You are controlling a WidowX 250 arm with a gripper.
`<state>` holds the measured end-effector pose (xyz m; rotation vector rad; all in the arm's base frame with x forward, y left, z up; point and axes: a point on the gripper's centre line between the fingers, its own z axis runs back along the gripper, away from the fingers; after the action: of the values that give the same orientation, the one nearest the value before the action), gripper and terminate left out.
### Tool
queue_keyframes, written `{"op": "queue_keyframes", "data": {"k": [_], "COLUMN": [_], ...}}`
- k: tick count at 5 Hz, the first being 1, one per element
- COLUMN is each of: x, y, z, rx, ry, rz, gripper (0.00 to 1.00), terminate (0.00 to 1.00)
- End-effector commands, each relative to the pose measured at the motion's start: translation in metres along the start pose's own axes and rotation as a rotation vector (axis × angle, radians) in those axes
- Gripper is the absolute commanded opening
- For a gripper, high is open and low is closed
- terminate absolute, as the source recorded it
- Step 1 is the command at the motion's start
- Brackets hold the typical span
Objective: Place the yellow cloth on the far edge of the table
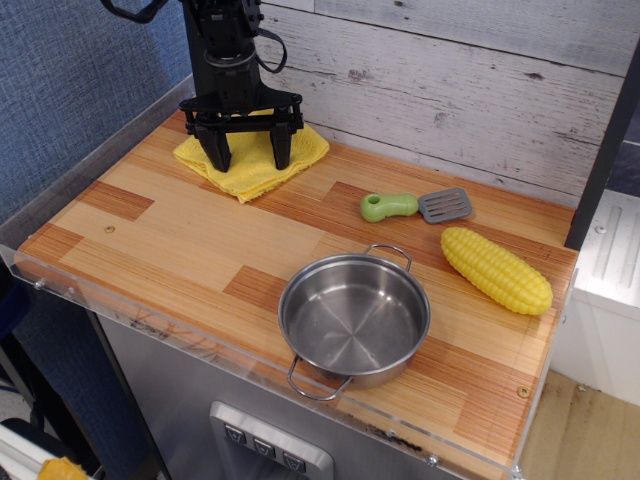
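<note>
The yellow cloth lies flat at the far left of the table, near the back wall. My black gripper stands upright right over it. Its two fingers are spread wide, with the tips at or just above the cloth's surface, so it is open. The gripper body hides the rear part of the cloth.
A steel pot stands near the front edge at the middle. A green-handled toy spatula and a yellow toy corn cob lie to the right. A clear plastic rim runs round the table, and a plank wall stands behind it.
</note>
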<state>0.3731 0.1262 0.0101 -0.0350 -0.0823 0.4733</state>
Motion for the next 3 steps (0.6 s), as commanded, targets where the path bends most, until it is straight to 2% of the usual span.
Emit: {"op": "queue_keyframes", "data": {"k": [1, 3], "x": [0.008, 0.011], "y": [-0.004, -0.003], "z": [0.069, 0.127], "rx": [-0.061, -0.061], "ry": [-0.077, -0.159], "rz": [-0.010, 0.035], "gripper": [1.00, 1.00], "terminate": [0.00, 0.00]}}
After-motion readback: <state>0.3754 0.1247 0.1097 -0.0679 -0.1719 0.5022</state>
